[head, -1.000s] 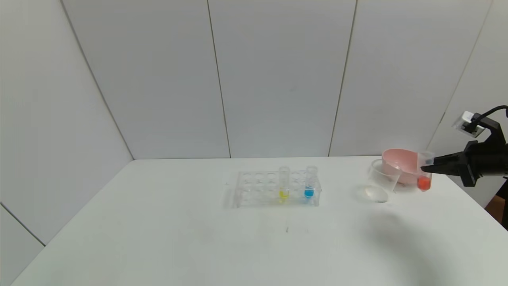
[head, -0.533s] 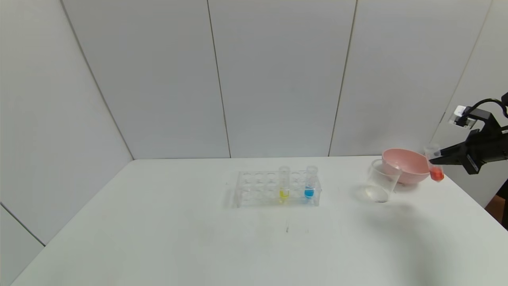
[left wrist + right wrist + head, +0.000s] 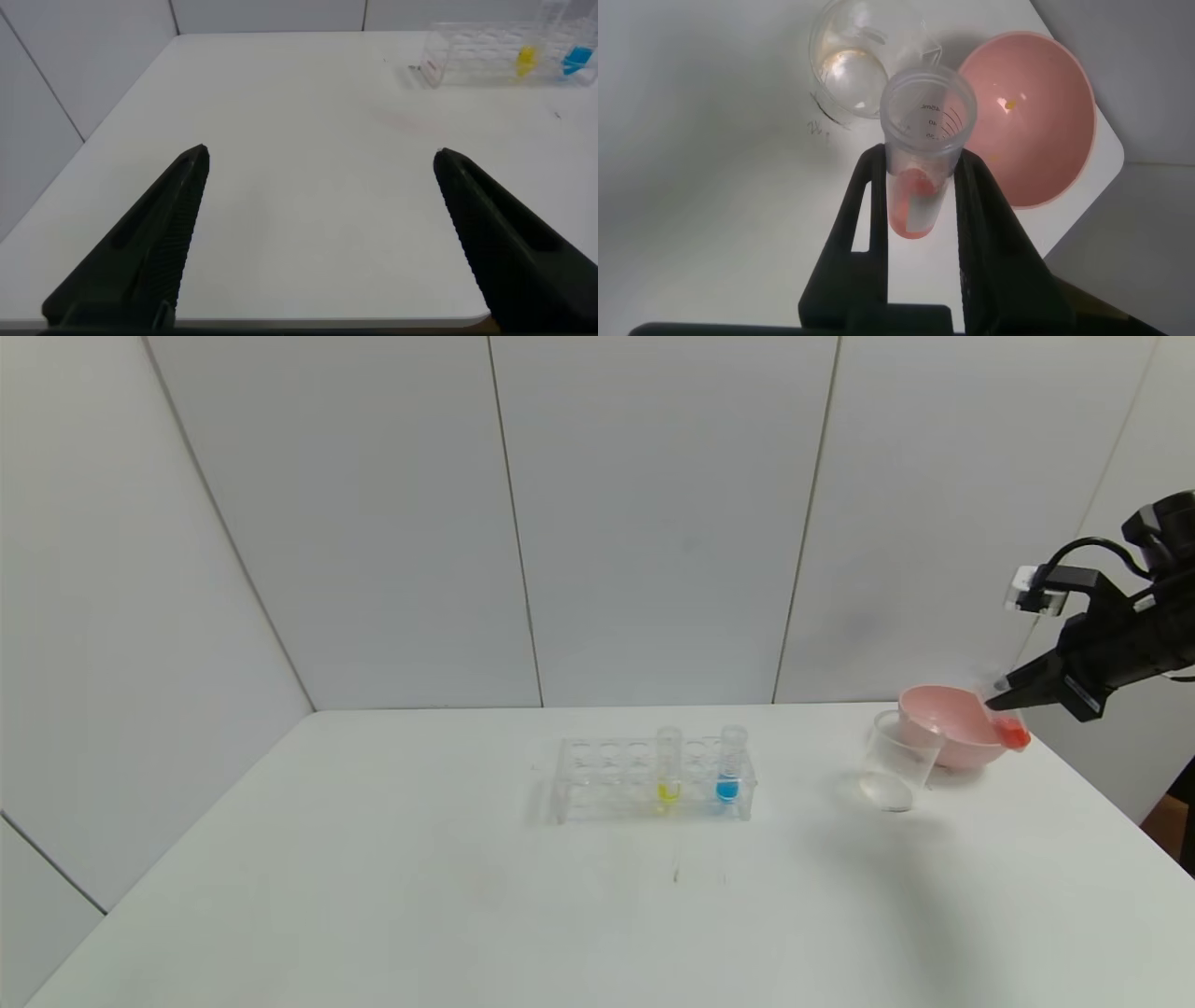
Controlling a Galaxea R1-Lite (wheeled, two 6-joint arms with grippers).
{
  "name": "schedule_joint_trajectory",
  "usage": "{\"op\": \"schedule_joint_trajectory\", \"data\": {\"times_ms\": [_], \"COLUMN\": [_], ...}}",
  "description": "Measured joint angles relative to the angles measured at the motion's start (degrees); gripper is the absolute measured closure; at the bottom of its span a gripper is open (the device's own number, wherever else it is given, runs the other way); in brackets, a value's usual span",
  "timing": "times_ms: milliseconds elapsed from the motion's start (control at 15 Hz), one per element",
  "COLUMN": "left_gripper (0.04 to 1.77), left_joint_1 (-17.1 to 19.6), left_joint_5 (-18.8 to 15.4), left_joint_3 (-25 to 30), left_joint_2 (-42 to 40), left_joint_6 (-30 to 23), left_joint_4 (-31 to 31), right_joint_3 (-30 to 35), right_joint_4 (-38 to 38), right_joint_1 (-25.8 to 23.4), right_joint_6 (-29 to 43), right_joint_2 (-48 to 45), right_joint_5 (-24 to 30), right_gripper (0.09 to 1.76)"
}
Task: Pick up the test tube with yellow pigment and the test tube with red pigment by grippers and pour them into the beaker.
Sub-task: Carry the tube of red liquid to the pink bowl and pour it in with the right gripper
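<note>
A: What is hard to make out here?

B: In the head view the right gripper [image 3: 999, 695] covers the upper part of the red tube [image 3: 1011, 733]; only its red-orange rounded end shows, against the rim of the pink bowl [image 3: 943, 728]. The right arm runs off the picture's edge. The left gripper [image 3: 318, 233] shows only in its own wrist view, cut off at the edge, its two black ribbed jaws spread wide over bare table [image 3: 467, 896], holding nothing.

A: And the right one?

B: Clamped on the red tube, one jaw on each side of the clear wall. The tube's open mouth faces the wrist camera.

A: What changed from a second ago?

B: The right gripper has risen and swung back toward the wall; the tube hung upright in front of the bowl, and now it tilts, its red end over the bowl's right rim.

A: The other things?

B: The beaker [image 3: 898, 761], clear, tapered, with a pour lip, stands just left of the bowl. The yellow tube [image 3: 667, 767] stands upright in the clear many-holed rack [image 3: 597, 784] mid-table, with a blue tube [image 3: 729, 763] near it on its right. The bowl is smooth and round.
</note>
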Motion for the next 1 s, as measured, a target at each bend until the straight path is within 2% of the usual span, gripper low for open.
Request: {"op": "schedule_joint_trajectory", "data": {"times_ms": [333,467,667,1000], "left_gripper": [0.09,0.09,0.09,0.09], "left_joint_1": [0.00,0.00,0.00,0.00], "left_joint_5": [0.00,0.00,0.00,-0.02], "left_joint_3": [0.00,0.00,0.00,0.00], "left_joint_2": [0.00,0.00,0.00,0.00], "left_joint_6": [0.02,0.02,0.00,0.00], "left_joint_4": [0.00,0.00,0.00,0.00], "right_joint_3": [-2.56,-2.62,-2.67,-2.69], "right_joint_4": [-0.02,-0.52,0.05,0.71], "right_joint_1": [3.64,4.38,5.24,7.94], "right_joint_6": [-1.91,-2.18,-2.73,-3.85], "right_joint_2": [1.57,2.04,2.62,3.23], "right_joint_5": [-7.45,-12.54,-14.74,-21.98], "right_gripper": [1.36,1.36,1.36,1.36]}}
